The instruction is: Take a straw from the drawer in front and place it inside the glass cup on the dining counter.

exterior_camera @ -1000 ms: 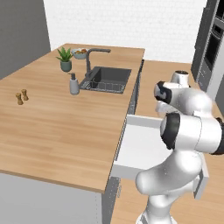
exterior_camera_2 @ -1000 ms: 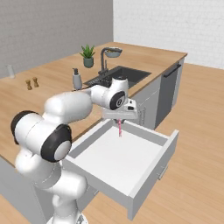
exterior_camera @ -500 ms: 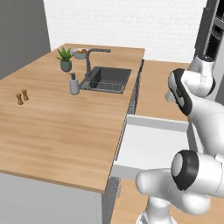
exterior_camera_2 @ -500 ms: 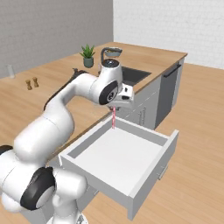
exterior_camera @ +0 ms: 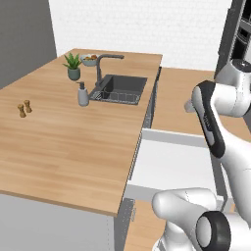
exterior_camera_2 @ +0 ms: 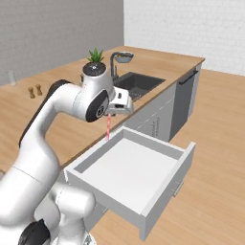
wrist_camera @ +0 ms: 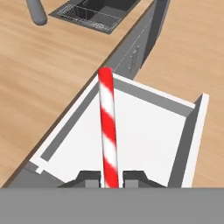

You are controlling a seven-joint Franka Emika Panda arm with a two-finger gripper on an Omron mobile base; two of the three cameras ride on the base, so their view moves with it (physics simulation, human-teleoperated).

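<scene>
The white arm's two dark fingers [wrist_camera: 110, 178] are clamped on the thin red-and-white striped straw [wrist_camera: 108, 127], which in the hand view rises straight between them and points out over the wide, shallow drawer with the white inside [wrist_camera: 144, 140]. In the right base view the straw [exterior_camera_2: 108, 127] hangs roughly upright below the hand, its lower end just above the drawer's rear rim and clear of the white floor. The drawer [exterior_camera_2: 143, 165] stands pulled well out from the light grey cabinets, its grey front panel toward the wooden floor. The large light-brown wood-grain bench [exterior_camera: 68, 142] runs along the drawer's side; set into it is a dark sink [exterior_camera: 120, 88] with a grey curved tap [exterior_camera: 105, 63]. Just beside the sink stands a grey soap dispenser bottle [exterior_camera: 83, 94], and farther back a small green potted plant [exterior_camera: 73, 66]. Two small wooden shakers [exterior_camera: 24, 108] stand together well apart from the sink, near the bench's far edge. At the left edge of the right base view a small clear upright shape [exterior_camera_2: 11, 78] stands on the bench beyond the shakers; it may be the glass cup, though it is too small to be sure.
</scene>
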